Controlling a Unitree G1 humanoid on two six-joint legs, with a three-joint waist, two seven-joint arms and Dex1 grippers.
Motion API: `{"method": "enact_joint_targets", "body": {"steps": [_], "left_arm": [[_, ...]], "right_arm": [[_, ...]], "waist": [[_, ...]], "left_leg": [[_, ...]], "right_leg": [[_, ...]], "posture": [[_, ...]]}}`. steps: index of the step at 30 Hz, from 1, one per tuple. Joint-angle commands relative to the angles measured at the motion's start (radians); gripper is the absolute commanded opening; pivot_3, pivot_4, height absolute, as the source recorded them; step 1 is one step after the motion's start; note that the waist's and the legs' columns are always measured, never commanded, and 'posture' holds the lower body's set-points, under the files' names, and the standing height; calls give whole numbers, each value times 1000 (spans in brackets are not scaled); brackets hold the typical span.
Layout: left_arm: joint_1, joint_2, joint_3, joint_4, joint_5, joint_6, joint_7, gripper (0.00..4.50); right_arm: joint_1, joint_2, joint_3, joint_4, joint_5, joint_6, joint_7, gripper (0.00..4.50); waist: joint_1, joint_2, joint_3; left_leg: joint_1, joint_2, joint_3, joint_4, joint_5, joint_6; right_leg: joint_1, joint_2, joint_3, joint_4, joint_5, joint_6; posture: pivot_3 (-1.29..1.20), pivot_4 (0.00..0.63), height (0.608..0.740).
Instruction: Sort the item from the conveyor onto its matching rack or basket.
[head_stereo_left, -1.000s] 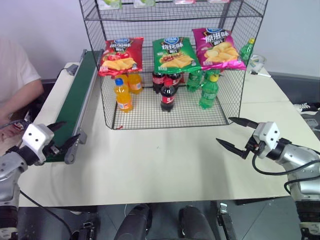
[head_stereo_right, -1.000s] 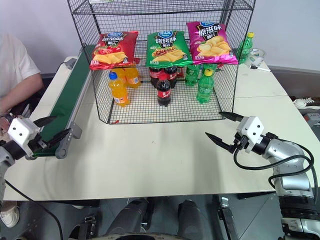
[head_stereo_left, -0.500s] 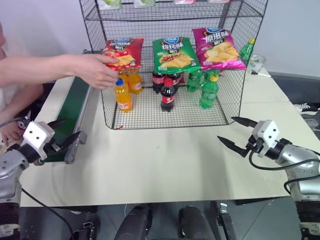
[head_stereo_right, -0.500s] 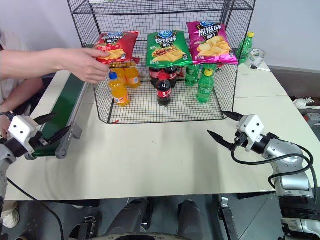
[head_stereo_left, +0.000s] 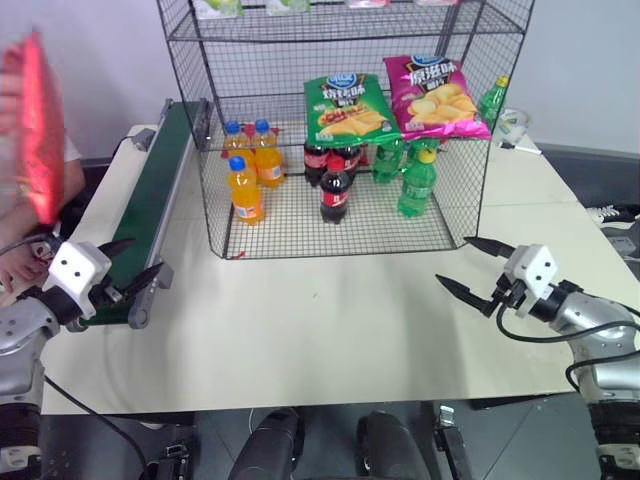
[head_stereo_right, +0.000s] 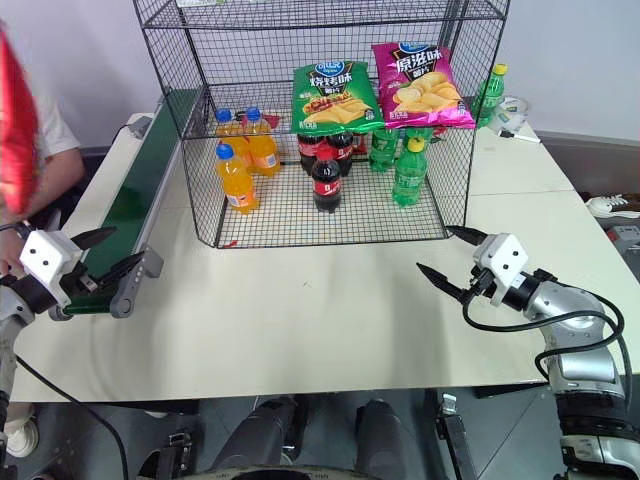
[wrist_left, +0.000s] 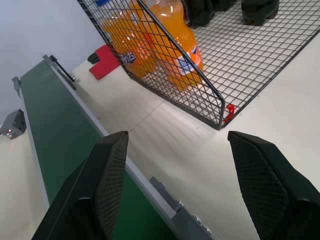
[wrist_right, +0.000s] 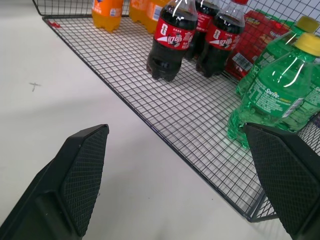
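Red chip bag (head_stereo_left: 32, 125): upright, long axis vertical, far left | left claw (head_stereo_left: 128, 262): agape | right claw (head_stereo_left: 474, 264): agape

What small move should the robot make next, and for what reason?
Probably none yet: hold both arms and wait. The red chip bag is in the air at the far left, in a person's hand, not on the conveyor, whose belt is bare. The left gripper hangs open beside the conveyor's near end, so it seems well placed to grasp the bag once it arrives.
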Motion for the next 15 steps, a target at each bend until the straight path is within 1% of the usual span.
{"method": "enact_joint_targets", "body": {"steps": [1, 7, 12, 15], "left_arm": [[2, -2, 12, -45, -18, 13, 14, 3310], [16, -17, 11, -68, -13, 22, 29, 3310], [15, -11, 7, -62, -5, 10, 26, 3310], [21, -12, 11, -64, -18, 31, 22, 3310]], "right_arm": [[-36, -1, -4, -8, 1, -17, -3, 4500], [-49, -8, 5, -16, -8, -11, 1, 4500], [-47, -6, 9, -36, -5, -12, -3, 4500], [-46, -6, 14, -40, -10, -6, -6, 4500]], "waist": [[0, 0, 0], [0, 0, 0], [0, 0, 0], [0, 0, 0]], "left_leg": [[0, 0, 0, 0, 0, 0], [0, 0, 0, 0, 0, 0], [0, 0, 0, 0, 0, 0], [0, 0, 0, 0, 0, 0]], "right_leg": [[0, 0, 0, 0, 0, 0], [0, 0, 0, 0, 1, 1], [0, 0, 0, 0, 0, 1], [0, 0, 0, 0, 0, 1]], "posture": [[0, 150, 740], [0, 150, 740], [0, 150, 740], [0, 150, 740]]}}
